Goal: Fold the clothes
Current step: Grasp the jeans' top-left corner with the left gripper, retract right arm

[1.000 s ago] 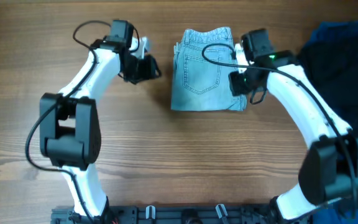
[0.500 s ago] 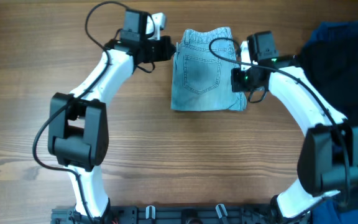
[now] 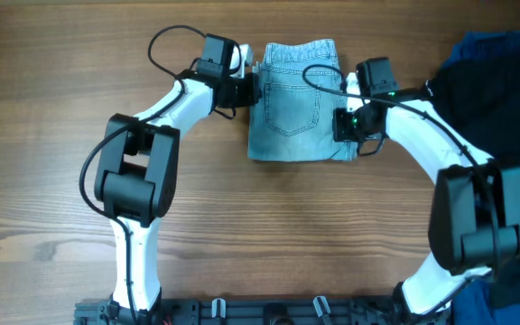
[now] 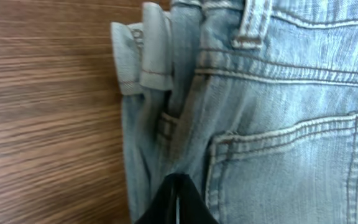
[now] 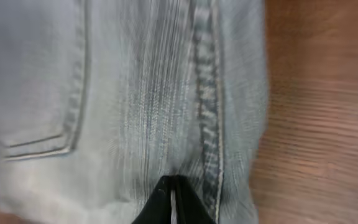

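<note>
The faded light-blue denim shorts (image 3: 296, 99) lie folded into a compact rectangle at the back middle of the wooden table, one patch pocket facing up. My left gripper (image 3: 253, 88) is shut, its tips on the shorts' left edge near the bunched waistband; the left wrist view shows the closed tips (image 4: 178, 186) on the denim (image 4: 278, 93). My right gripper (image 3: 341, 124) is shut at the shorts' right edge; the right wrist view shows its closed tips (image 5: 171, 185) on the side seam of the denim (image 5: 135, 81).
A pile of dark-blue fabric (image 3: 508, 72) with a black garment (image 3: 459, 86) lies at the back right, close to the right arm. Bare wooden table (image 3: 260, 226) spreads in front of the shorts. A black rail (image 3: 269, 311) runs along the front edge.
My left gripper has moved right, from open table to the shorts' left edge. My right gripper has stayed at the right edge, shifting only slightly.
</note>
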Tool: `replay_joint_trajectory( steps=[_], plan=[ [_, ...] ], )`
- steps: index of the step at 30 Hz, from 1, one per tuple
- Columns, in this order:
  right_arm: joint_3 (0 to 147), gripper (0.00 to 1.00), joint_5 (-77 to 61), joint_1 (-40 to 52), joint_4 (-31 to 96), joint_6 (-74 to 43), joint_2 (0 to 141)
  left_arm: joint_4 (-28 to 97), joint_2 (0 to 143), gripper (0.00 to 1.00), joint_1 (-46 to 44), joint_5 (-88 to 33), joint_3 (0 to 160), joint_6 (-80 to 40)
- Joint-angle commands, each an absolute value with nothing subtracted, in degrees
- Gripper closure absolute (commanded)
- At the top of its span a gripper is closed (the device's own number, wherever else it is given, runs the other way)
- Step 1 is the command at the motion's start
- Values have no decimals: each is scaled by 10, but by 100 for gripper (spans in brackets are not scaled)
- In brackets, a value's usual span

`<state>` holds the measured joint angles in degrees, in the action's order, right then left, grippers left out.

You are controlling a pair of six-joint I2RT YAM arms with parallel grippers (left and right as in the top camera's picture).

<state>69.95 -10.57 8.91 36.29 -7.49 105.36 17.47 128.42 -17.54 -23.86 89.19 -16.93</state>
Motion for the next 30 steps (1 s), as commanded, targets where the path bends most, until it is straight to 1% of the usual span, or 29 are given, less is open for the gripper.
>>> replay_joint_trajectory(
  steps=[1, 3, 6, 7, 8, 9, 11, 16, 20, 25, 30],
  plan=[
    [740, 96, -128, 55, 366, -76, 951, 180, 1236, 96, -163, -243, 925, -172],
    [740, 96, -117, 33, 368, -77, 921, 177, 1209, 95, -167, -246, 932, -172],
    [740, 95, -98, -6, 370, -77, 896, 140, 1179, 89, -176, -246, 934, -172],
    [740, 87, -94, -16, 372, -77, 895, 124, 1177, 87, -178, -246, 934, -172],
    [740, 66, -92, -25, 376, -77, 895, 113, 1178, 71, -179, -245, 934, -172],
    [736, 0, -91, -35, 380, -77, 897, 104, 1181, 67, -183, -233, 934, -172],
    [734, 0, -92, -41, 380, -77, 897, 100, 1188, 68, -190, -204, 934, -172],
    [734, 0, -92, -40, 380, -77, 897, 75, 1230, 69, -223, -187, 934, -172],
    [734, 0, -92, -40, 380, -77, 897, 80, 1276, 71, -243, -158, 934, -172],
    [734, 0, -92, -40, 380, -76, 897, 130, 1312, 73, -244, -65, 934, -172],
    [734, 0, -92, -40, 380, -77, 897, 193, 1335, 79, -225, 13, 934, -172]
  ],
)
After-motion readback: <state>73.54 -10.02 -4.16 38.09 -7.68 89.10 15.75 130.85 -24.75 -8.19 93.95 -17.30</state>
